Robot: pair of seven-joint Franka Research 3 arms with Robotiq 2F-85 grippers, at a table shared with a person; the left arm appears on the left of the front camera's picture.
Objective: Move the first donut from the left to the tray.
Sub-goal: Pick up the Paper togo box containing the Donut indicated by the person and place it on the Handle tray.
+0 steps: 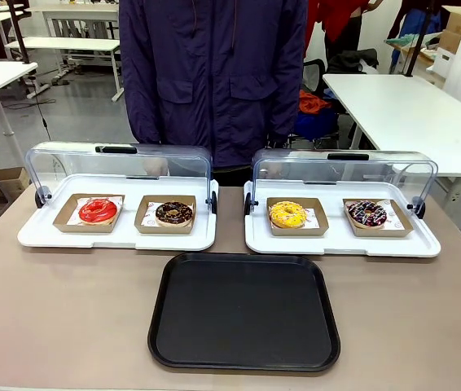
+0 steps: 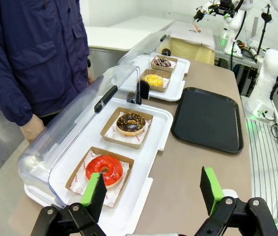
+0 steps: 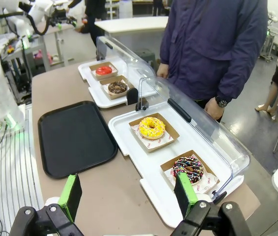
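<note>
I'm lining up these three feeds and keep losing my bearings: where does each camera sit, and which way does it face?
Front: between the arms, facing across the black tray to the person, torso showing.
Left wrist: on the left arm, looking past its open left pincer at the red donut.
Right wrist: on the right arm, looking past its open right pincer at the sprinkled donut.
Shared: all three show tray and red donut.

The person (image 1: 214, 73) is cut off above the chest by the front view's top edge. In the left wrist view, one of the left gripper's fingers (image 2: 94, 191) covers the near corner of the red donut's holder (image 2: 80, 169).
</note>
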